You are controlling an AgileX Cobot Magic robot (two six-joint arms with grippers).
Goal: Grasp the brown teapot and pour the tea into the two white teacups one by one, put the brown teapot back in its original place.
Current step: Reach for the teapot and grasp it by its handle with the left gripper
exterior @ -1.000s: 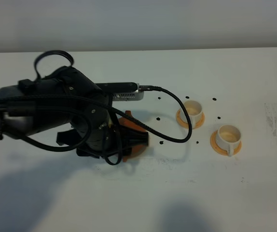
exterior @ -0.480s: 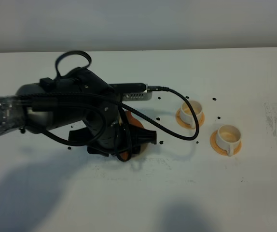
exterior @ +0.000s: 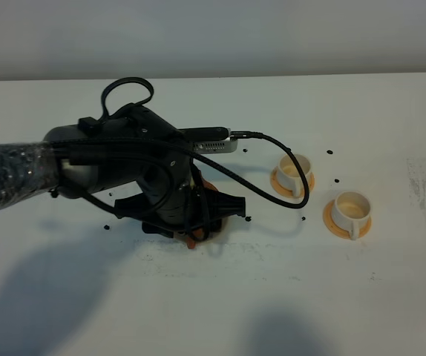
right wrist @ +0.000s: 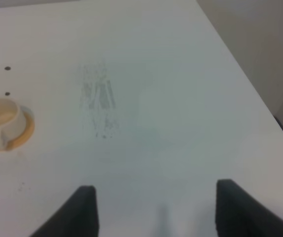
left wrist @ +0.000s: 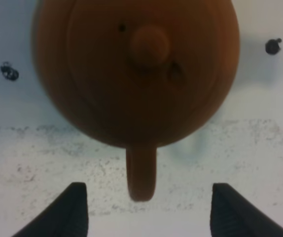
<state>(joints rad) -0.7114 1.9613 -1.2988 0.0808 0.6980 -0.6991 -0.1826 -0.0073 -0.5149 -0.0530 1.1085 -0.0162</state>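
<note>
My left claw [left wrist: 146,213] stands wide, one finger on either side of the teapot [left wrist: 136,74] handle [left wrist: 141,173], ready to close; the teapot sits on the table [exterior: 391,282], well apart from the cups [exterior: 295,175].

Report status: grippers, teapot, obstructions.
Left gripper open, brown teapot handle tip between jaws, ungripped. Right gripper open, empty. Cable crosses teacup nearer the teapot.
</note>
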